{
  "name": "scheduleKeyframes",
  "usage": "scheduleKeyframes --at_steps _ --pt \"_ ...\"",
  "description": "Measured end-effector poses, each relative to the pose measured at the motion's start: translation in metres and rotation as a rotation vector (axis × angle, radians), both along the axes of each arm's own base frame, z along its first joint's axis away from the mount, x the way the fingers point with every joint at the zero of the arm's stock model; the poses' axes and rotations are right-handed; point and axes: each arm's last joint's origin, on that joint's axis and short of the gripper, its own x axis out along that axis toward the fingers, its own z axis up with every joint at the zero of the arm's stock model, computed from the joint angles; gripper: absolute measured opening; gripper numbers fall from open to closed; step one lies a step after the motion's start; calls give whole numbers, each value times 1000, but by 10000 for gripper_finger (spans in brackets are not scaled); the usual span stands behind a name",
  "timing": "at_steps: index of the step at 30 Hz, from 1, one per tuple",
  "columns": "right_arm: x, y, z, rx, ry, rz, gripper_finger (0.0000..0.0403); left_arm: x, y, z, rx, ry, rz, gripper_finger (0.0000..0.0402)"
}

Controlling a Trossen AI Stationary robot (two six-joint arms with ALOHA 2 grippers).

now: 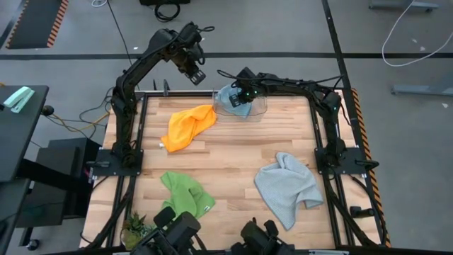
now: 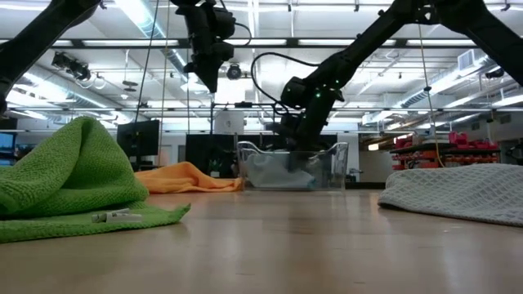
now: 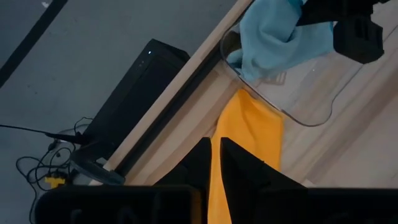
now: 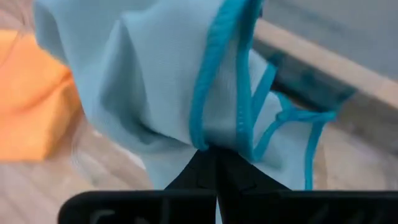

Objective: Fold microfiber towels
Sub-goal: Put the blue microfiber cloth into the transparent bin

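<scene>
Light blue microfiber towel point(image 4: 161, 81), soft and bunched, with a brighter blue stitched hem, hangs pinched in the right pincer point(image 1: 245, 94); the closed tips clamp a fold at the hem, and the cloth drapes from them into the clear plastic bin point(image 1: 260, 108) directly beneath. Judgement: the step in hand is drawing this towel out of the bin for folding; none of the four cloths looks folded, so the task appears to be at an early stage. Left pincer point(image 1: 196, 74) hovers raised beyond the far edge of the wooden surface point(image 1: 233, 159), fingers nearly together, gripping nothing. Crumpled yellow-orange microfiber towel point(image 1: 188, 126) lies below and forward of it, just beside the bin. Bright green microfiber towel point(image 1: 187, 192) and light grey microfiber towel point(image 1: 287, 187) lie heaped well away from both pincers, toward the near edge. Next move likely calls for lifting the blue cloth clear of the bin wall, carrying it to bare wood and spreading it flat, probably with the left pincer taking a second corner.
</scene>
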Motion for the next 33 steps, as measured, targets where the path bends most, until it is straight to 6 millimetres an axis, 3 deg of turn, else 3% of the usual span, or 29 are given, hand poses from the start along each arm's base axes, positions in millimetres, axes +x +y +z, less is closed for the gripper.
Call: scheduleKeyframes --at_steps 10,14,22,25,33 --pt "4 -4 4 -71 -31 -45 0 2 2 1 22 -23 1 27" --pt "1 7 10 -65 27 -37 0 3 3 1 29 -29 1 32" --pt "4 44 51 -91 8 32 0 5 6 3 60 -59 -1 33" --pt "10 52 46 -50 -4 87 0 6 7 4 76 -75 -1 27" --pt "13 39 14 -37 77 44 0 3 15 6 109 -97 13 18"
